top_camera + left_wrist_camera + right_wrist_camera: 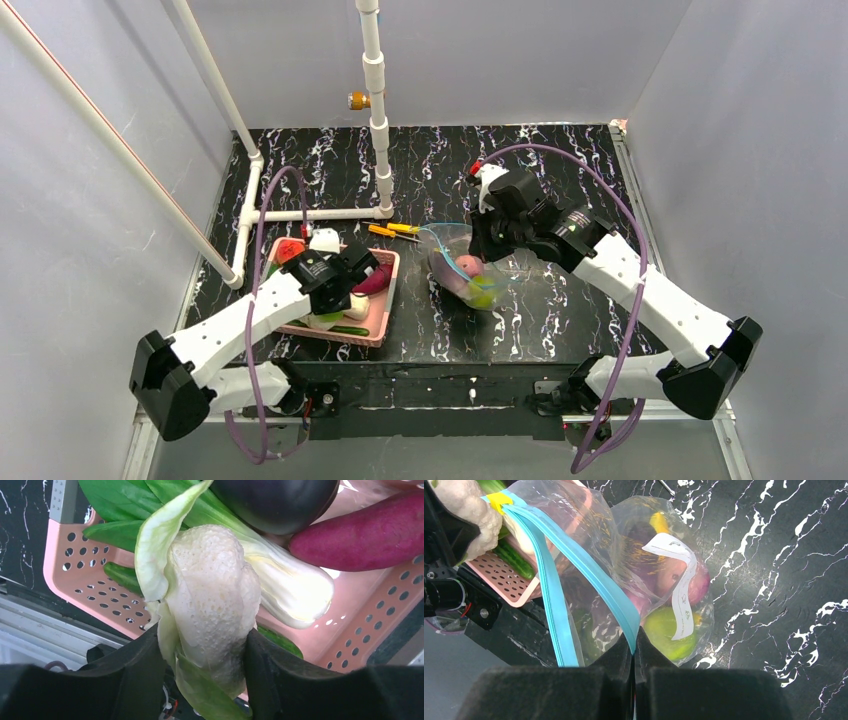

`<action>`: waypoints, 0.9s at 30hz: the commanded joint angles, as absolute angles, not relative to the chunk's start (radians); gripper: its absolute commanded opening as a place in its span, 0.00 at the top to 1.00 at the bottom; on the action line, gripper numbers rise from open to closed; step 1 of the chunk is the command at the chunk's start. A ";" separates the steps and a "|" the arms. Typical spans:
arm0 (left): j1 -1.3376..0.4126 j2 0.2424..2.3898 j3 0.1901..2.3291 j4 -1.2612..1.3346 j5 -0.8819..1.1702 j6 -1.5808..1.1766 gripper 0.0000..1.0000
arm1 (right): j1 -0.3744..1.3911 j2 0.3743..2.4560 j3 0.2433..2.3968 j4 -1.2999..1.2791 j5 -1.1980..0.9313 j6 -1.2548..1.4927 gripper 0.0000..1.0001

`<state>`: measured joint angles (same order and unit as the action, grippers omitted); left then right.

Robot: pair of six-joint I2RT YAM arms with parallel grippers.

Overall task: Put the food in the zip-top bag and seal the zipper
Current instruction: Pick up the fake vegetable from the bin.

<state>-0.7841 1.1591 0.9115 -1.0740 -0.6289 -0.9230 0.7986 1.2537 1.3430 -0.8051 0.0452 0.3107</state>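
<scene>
Teal-blue, the zipper (594, 575) is pinched between the closed fingers of the right gripper (634, 645). It holds one lip up so the zip-top bag (624, 525) gapes just ahead of it. A green pear (669, 632) and a yellow piece (659, 522) already sit inside. The left gripper (205, 650) clamps the white-and-green leafy head (210, 590) over the pink basket (75, 565), with the dark red-purple oblong piece (365, 535) lying beyond its fingertips. Bagging looks partly done and sealing not begun

The top view looks down from behind at the whole surface (560, 160); both close wrist views share the pink basket (380, 305).
</scene>
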 commanded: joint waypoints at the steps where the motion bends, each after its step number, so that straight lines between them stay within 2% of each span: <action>1: -0.779 1.078 0.956 -1.050 -0.649 -0.872 0.64 | 0.800 1.230 1.342 -0.765 0.034 0.312 0.99; 4: -0.775 1.050 0.973 -1.037 -0.668 -0.846 0.80 | 0.800 1.239 1.347 -0.761 0.031 0.315 0.99; 12: -0.773 0.965 1.050 -0.990 -0.621 -0.805 0.96 | 0.799 1.255 1.410 -0.796 0.080 0.303 0.99; 16: -0.773 0.881 1.088 -0.953 -0.555 -0.799 1.00 | 0.799 1.263 1.452 -0.813 0.094 0.300 0.99; 21: -0.773 0.759 1.126 -0.862 -0.410 -0.794 1.00 | 0.801 1.261 1.448 -0.782 0.147 0.311 0.99; 27: -0.773 0.637 1.083 -0.560 -0.164 -0.789 1.00 | 0.809 1.343 1.483 -0.798 0.133 0.314 0.99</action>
<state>-0.7773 0.6819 1.0901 -0.8005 -0.3485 -0.7944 0.7990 1.2938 1.4193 -0.8154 0.1284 0.3107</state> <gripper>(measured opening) 0.338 0.022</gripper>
